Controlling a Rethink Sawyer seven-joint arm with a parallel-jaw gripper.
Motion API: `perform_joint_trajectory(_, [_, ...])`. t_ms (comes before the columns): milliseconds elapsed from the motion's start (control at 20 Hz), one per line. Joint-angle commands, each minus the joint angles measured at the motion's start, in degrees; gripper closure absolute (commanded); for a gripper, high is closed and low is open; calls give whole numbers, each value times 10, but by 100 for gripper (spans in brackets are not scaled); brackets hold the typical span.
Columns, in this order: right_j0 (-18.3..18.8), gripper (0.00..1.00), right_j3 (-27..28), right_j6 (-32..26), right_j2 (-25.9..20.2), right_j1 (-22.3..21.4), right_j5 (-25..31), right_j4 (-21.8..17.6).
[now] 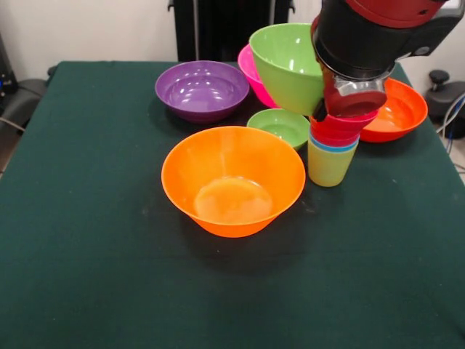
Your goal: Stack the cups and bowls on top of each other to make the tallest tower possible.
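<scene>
**Arm over the tower, lime bowl tilting at its side**

You are looking at the arm [385, 33] coming down from the top right, its black wrist hanging right above the tower [336, 142]. The gripper [356, 98] is sitting low over the stack's red top, and it is closed. Below it, the red cup [336, 131] is nesting in the blue cup [333, 145], which is nesting in the yellow-green cup [328, 167] standing on the table [87, 254]. The lime bowl [287, 65] is tilting just left of the wrist, off the table; what is bearing it is hidden. The pink bowl [251, 73] is showing behind it. The small green bowl [280, 127] is lying just left of the tower, the red-orange bowl [396, 109] behind on the right. The orange bowl [232, 182] is sitting nearer the front, the purple bowl [202, 91] well left.
</scene>
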State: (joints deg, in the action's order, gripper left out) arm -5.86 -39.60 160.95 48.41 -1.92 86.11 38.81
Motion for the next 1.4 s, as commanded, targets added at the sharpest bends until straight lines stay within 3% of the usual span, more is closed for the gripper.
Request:
perform_joint_trajectory(50, [2,100,19,-19,-68,15,48,-41])
perform_joint_trajectory(600, [0,100,25,6,-78,18,55,-29])
perform_joint_trajectory(1200, [-21,100,-10,25,-93,6,37,-24])
perform_joint_trajectory(1400, [-8,100,-2,23,-95,10,38,-26])
